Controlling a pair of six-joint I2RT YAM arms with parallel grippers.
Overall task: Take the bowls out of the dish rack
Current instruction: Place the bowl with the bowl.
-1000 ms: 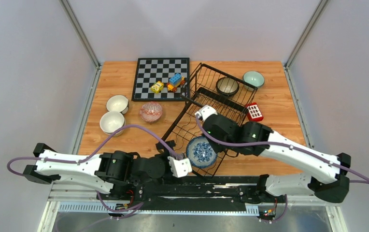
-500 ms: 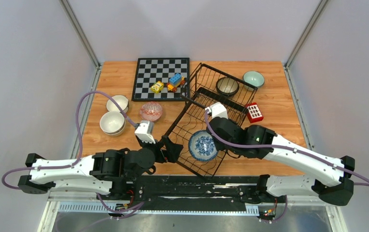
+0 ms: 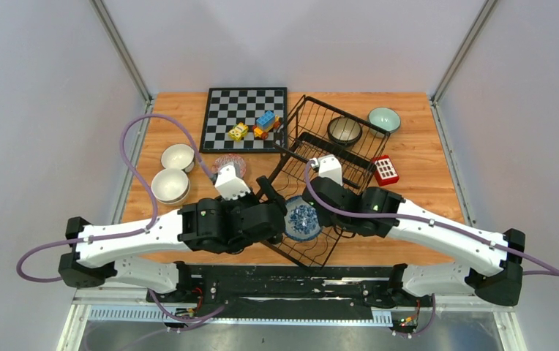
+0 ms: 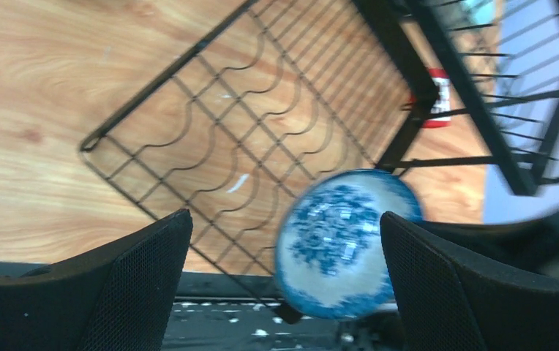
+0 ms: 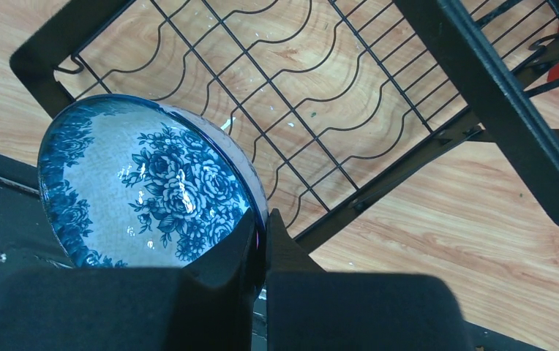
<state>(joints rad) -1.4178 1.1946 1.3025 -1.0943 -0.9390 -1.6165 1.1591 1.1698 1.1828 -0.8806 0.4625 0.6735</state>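
Right gripper clamped on rim of blue-and-white floral bowl, tilted over dish rack's lower corner, frame centre; left gripper jaws spread wide, facing it; dark bowl still in rack, upper right; mint bowl and two cream bowls already out.

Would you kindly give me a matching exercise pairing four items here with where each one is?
1. blue-and-white bowl
2. dark bowl
3. mint bowl
4. toy blocks

A. on the chessboard
B. on the table, beside the dish rack
C. inside the dish rack
D. gripped by the right end effector

Pairs: 1-D, 2-C, 3-B, 4-A.
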